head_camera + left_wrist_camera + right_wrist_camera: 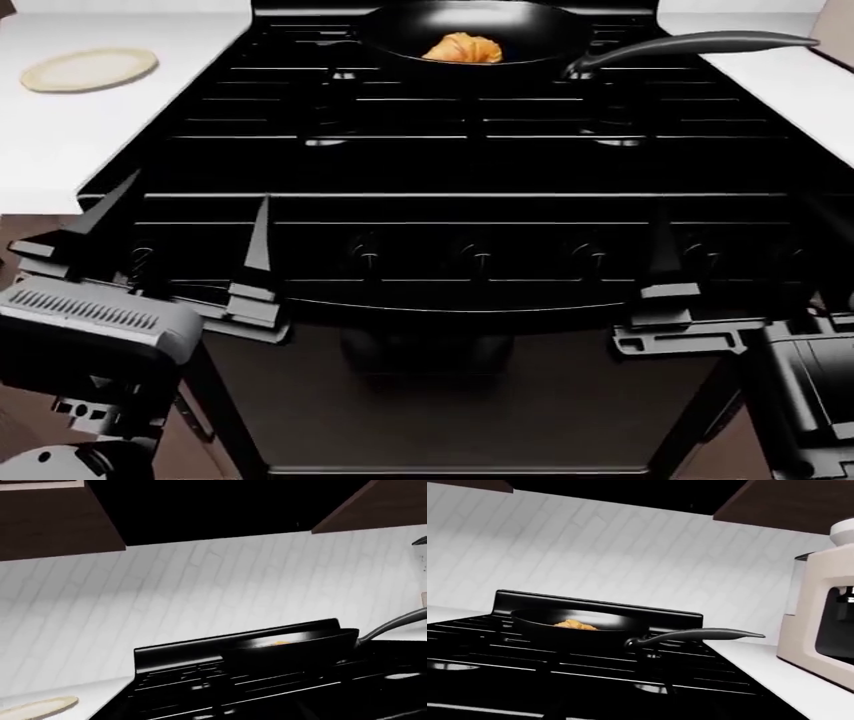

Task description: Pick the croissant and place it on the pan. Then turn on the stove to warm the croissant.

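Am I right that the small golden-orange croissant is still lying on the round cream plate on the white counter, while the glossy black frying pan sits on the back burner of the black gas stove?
Not quite: the golden-orange croissant lies inside the glossy black frying pan, not on the round cream plate, which is bare. The head view shows this. The pan does sit at the back of the black gas stove.

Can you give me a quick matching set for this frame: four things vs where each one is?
Things:
1. croissant
2. pan
3. plate
4. coffee machine

Places:
A. on the counter left of the stove
B. on a back burner, handle pointing right
C. inside the pan
D. on the counter right of the stove

Pairs: 1-C, 2-B, 3-A, 4-D
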### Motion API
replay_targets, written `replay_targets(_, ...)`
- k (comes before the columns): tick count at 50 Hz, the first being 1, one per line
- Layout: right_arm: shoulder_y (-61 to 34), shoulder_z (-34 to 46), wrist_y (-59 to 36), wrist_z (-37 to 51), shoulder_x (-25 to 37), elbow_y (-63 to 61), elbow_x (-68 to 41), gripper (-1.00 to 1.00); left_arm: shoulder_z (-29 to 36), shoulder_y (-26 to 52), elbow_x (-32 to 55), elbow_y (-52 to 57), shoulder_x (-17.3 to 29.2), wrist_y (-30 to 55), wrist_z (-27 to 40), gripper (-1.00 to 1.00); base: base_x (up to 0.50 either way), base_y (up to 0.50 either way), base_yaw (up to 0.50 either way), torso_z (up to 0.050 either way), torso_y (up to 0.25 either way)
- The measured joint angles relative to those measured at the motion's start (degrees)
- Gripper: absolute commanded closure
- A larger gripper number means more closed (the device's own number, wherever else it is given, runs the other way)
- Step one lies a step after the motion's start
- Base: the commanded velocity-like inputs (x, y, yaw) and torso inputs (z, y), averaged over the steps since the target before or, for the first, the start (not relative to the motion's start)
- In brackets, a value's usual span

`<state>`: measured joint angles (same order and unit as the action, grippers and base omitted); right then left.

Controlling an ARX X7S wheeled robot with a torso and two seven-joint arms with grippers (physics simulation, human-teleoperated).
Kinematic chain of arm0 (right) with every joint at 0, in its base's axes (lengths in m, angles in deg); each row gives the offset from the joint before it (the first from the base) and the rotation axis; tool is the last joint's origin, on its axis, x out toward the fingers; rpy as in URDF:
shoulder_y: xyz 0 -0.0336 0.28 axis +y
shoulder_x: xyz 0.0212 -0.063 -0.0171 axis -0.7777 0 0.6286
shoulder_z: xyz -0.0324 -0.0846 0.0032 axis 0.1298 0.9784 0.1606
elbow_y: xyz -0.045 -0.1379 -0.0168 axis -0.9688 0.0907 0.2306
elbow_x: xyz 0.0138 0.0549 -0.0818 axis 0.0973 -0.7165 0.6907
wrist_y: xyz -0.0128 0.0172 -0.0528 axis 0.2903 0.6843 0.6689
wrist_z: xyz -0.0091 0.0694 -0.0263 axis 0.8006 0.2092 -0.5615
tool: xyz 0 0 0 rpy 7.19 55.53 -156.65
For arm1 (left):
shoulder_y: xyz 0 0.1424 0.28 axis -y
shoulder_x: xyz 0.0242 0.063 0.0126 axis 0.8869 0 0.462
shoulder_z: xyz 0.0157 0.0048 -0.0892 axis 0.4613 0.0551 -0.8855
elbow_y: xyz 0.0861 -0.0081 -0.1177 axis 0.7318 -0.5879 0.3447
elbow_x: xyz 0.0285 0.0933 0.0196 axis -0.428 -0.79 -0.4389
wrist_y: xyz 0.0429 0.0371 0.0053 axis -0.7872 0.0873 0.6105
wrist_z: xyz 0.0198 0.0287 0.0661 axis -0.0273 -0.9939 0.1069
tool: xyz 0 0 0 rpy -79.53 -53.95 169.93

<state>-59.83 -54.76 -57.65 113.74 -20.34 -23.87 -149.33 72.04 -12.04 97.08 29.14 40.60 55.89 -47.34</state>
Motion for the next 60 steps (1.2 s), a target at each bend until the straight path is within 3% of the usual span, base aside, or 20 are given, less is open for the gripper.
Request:
replay_targets(55,1.98,8.05,5.12,-2.48,0.55,2.11,8.41,-1.0,-1.81,-2.6,1.8,-2.67,-0.98,-4.34,-0.81,-1.0,0.0,0.0,0.0,-0.05,0.0)
replay_targets(60,1.88,8.31,5.15,-2.49,0.54,2.18,8.43,-1.0,-1.8,-2.6,1.75,-2.76,-1.04,-4.39,-0.79,-1.0,0.0,0.0,0.0,-0.001,0.0)
